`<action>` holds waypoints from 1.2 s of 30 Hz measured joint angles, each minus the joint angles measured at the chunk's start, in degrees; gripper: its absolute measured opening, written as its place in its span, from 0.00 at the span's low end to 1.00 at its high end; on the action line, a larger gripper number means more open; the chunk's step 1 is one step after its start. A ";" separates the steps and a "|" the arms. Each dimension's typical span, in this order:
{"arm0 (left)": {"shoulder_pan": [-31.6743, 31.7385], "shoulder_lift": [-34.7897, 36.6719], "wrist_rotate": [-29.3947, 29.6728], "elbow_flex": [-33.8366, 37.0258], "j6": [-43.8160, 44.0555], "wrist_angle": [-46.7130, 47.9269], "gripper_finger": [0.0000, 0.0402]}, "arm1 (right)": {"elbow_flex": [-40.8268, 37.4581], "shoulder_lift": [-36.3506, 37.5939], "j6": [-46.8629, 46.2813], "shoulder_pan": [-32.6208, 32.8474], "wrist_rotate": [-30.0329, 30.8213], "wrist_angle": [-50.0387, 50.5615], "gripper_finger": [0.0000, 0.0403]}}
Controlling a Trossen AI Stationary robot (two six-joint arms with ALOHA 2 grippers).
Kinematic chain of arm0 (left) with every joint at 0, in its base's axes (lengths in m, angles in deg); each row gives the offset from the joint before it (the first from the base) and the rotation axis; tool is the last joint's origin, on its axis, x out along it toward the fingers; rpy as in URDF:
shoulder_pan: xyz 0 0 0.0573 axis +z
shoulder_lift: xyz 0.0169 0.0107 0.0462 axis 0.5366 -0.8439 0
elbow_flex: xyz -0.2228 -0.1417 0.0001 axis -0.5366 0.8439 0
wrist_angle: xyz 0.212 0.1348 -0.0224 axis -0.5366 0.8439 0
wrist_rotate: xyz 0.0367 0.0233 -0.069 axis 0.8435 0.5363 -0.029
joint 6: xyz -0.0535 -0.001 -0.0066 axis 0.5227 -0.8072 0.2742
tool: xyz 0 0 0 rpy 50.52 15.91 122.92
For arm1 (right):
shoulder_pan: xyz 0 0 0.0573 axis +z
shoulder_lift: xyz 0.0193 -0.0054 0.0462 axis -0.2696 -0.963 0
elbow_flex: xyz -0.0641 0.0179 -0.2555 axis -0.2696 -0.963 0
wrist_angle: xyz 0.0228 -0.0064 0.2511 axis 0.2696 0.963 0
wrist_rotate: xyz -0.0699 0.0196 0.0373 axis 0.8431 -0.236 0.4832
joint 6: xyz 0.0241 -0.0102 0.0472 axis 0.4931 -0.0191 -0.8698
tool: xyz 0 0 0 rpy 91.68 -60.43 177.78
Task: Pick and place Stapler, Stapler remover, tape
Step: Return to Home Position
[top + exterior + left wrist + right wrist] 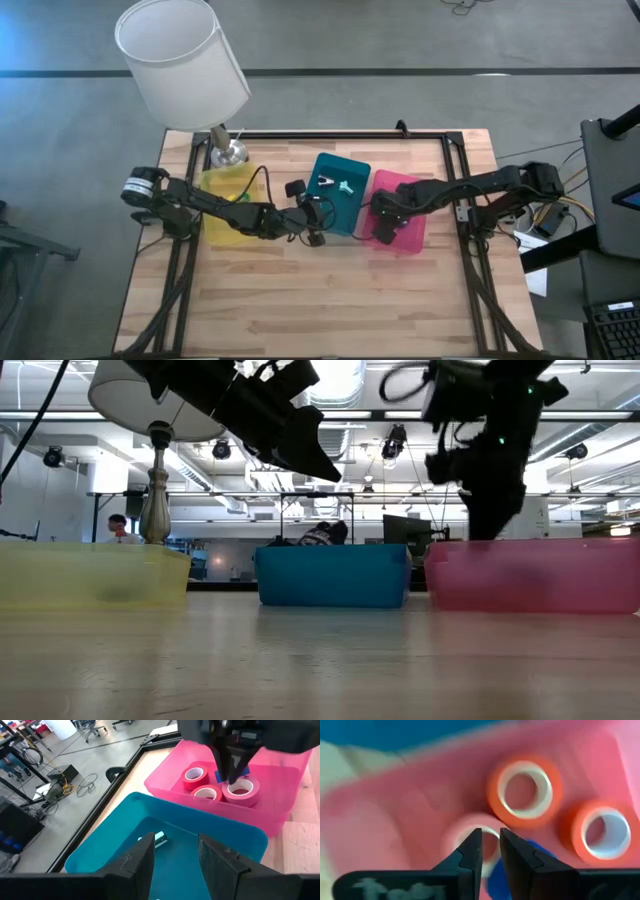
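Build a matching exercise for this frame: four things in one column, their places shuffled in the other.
Column one:
1. tape rolls
2. lamp
3. left pincer
4. right pincer

Column two:
A. over the teal bin, open and empty
B. lying inside the pink bin
C. at the table edge, next to the yellow bin
D. over the pink bin, just above the rolls

Pairs: 1-B, 2-C, 3-A, 4-D
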 joint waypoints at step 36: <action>-5.03 13.70 -1.57 0.06 7.93 21.66 0.17 | 4.82 4.20 22.68 15.57 12.55 -0.10 0.08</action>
